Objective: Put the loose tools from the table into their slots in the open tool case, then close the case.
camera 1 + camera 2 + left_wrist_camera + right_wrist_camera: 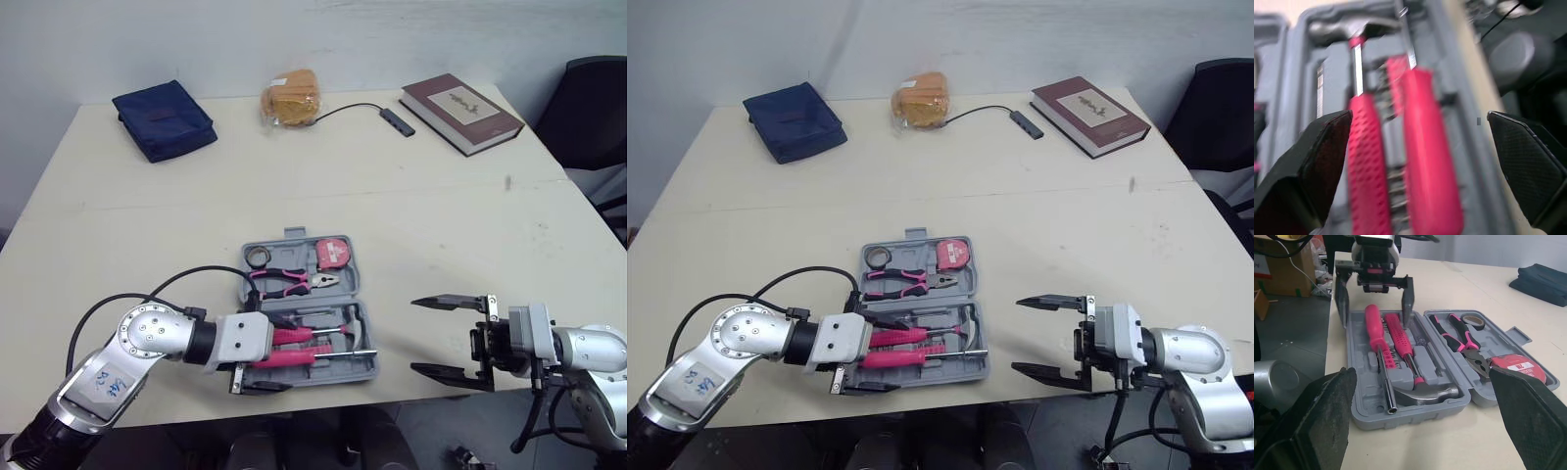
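- Two halves of the grey tool case [338, 370] lie open and flat on the table [441, 225], and the case's near rim sits close to the table's front edge.
- In the near half of the case, a hammer [1425, 391] and a screwdriver [1374, 330], both with pink handles, lie side by side, the hammer in its slot but the screwdriver not fully seated.
- In the far half of the case sit pliers [294, 283], a tape measure [333, 254] and a roll of tape [259, 257].
- At the case's left end is the left gripper [1375, 298], fingers wide apart with one on either side of the two pink handles, clamped on nothing.
- To the right of the case, well apart from it, the right gripper [421, 336] hovers at the table's front edge, fingers spread and empty.
- Bare tabletop lies between the case's right rim and the right gripper, and a wide open stretch runs beyond the case's far rim.
- Well beyond the case, along the table's far edge, lie a blue pouch [164, 119], a bag of bread [290, 98], a cable [353, 108] and a book [460, 113].
- Far to the right of the case, past the table's corner, stands a black chair [588, 108].
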Robot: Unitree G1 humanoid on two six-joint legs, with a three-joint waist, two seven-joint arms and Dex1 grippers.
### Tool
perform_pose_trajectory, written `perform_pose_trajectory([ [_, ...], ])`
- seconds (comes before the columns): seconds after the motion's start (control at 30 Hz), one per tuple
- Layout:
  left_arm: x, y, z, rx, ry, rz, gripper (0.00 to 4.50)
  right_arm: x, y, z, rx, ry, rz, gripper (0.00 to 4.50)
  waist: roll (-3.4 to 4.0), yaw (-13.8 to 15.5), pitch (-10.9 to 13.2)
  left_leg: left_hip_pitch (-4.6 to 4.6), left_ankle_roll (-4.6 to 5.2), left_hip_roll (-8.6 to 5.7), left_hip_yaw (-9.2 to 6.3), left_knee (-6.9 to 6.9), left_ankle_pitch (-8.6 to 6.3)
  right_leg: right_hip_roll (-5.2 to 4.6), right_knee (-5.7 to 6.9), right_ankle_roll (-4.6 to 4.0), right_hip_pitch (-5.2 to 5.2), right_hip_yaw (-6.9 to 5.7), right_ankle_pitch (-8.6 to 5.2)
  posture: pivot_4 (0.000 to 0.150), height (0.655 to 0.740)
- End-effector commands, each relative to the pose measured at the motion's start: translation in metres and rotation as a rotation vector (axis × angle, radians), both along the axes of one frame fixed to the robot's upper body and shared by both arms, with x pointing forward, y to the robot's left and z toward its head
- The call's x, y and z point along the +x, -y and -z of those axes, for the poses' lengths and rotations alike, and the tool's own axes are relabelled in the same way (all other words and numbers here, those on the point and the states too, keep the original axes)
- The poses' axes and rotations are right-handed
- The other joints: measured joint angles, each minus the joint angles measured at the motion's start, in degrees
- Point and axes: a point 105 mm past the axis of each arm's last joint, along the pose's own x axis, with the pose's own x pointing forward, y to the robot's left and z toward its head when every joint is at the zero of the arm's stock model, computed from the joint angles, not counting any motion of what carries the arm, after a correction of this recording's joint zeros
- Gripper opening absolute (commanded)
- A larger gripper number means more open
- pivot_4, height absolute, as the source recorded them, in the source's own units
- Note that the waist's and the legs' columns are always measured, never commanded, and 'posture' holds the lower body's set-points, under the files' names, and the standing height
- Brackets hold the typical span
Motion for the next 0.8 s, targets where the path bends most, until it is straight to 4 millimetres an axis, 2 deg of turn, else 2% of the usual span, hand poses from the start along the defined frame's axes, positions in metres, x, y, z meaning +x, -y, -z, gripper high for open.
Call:
perform_pose_trajectory([
  [0.03, -0.009, -0.002, -0.008, -0.035, -0.004, 0.042, 4.42, -0.001, 0.004, -0.007, -0.002, 0.044, 0.014, 4.5, 0.0, -0.1, 0.0, 0.0, 0.0, 0.0, 0.0, 0.0, 0.0, 0.0, 0.0, 0.0, 0.0, 0.0, 0.0, 0.15, 0.74],
  [0.17, -0.011, -0.005, -0.009, -0.052, -0.026, 0.032, 4.42, -0.001, 0.006, -0.005, -0.003, 0.038, 0.026, 4.5, 0.0, 0.0, 0.0, 0.0, 0.0, 0.01, 0.0, 0.01, 0.0, 0.01, 0.0, 0.0, 0.0, 0.01, 0.0, 0.15, 0.74],
  [0.27, -0.005, -0.006, -0.006, -0.072, -0.029, -0.039, 4.42, -0.002, 0.006, -0.005, -0.002, 0.034, 0.032, 4.5, 0.0, 0.0, 0.0, 0.0, 0.0, 0.0, 0.0, 0.01, 0.0, 0.01, 0.0, 0.0, 0.01, 0.01, 0.0, 0.15, 0.74],
  [0.57, -0.006, -0.009, 0.016, 0.002, -0.031, -0.066, 4.42, -0.002, 0.005, -0.005, 0.005, 0.029, 0.038, 4.5, 0.0, 0.1, 0.0, 0.0, 0.01, 0.0, -0.01, 0.02, 0.0, 0.02, -0.01, 0.01, 0.02, 0.01, 0.0, 0.15, 0.74],
  [0.67, -0.003, -0.01, 0.018, 0.013, -0.022, -0.082, 3.64, -0.001, 0.005, -0.005, 0.004, 0.032, 0.041, 4.5, 0.0, 0.1, 0.0, 0.01, 0.01, 0.01, -0.01, 0.02, 0.0, 0.01, 0.0, 0.01, 0.02, 0.02, 0.0, 0.15, 0.74],
  [0.8, -0.001, -0.006, 0.014, -0.026, -0.025, -0.092, 1.75, -0.001, 0.004, -0.006, 0.007, 0.033, 0.043, 4.5, 0.0, 0.1, 0.0, 0.01, 0.02, 0.02, -0.01, 0.02, 0.0, 0.0, 0.0, 0.01, 0.02, 0.02, 0.0, 0.15, 0.74],
])
